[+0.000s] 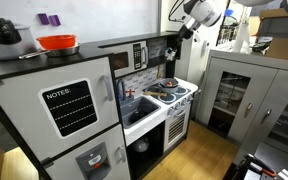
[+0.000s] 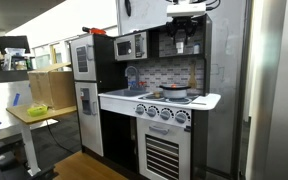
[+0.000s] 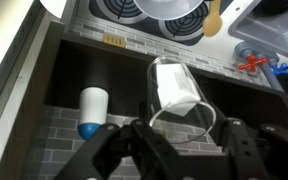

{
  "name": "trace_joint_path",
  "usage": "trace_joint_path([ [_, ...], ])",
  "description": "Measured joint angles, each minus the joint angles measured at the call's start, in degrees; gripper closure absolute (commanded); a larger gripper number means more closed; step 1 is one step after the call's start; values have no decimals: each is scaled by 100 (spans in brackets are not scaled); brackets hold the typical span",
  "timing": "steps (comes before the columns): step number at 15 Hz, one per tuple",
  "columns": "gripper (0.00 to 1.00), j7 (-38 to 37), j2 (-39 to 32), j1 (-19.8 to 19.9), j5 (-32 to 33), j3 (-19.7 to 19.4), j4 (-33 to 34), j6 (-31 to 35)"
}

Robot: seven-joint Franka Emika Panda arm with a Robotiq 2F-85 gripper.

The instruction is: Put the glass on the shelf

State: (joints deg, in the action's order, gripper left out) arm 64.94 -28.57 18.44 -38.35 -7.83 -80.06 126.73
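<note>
End effector (image 3: 189, 132) pinches the glass (image 3: 179, 92) at its rim; its long axis tilts away toward the stove (image 3: 149, 12); the shelf (image 1: 119, 45) apparently lies just below, near its end edge.

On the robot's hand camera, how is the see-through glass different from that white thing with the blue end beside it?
The glass is clear, so you can see through it; the white container is opaque, with a blue end. The glass looks wider than the white container. The glass sits between the fingers of the gripper; the white container stands off to the side, untouched. Both are roughly cylindrical.
</note>
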Motion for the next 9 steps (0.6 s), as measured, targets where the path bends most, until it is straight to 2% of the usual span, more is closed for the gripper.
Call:
trace_joint_path([
  [4, 69, -30, -50, 172, 218, 157, 298, -37],
  [9, 69, -31, -90, 229, 289, 317, 330, -41],
])
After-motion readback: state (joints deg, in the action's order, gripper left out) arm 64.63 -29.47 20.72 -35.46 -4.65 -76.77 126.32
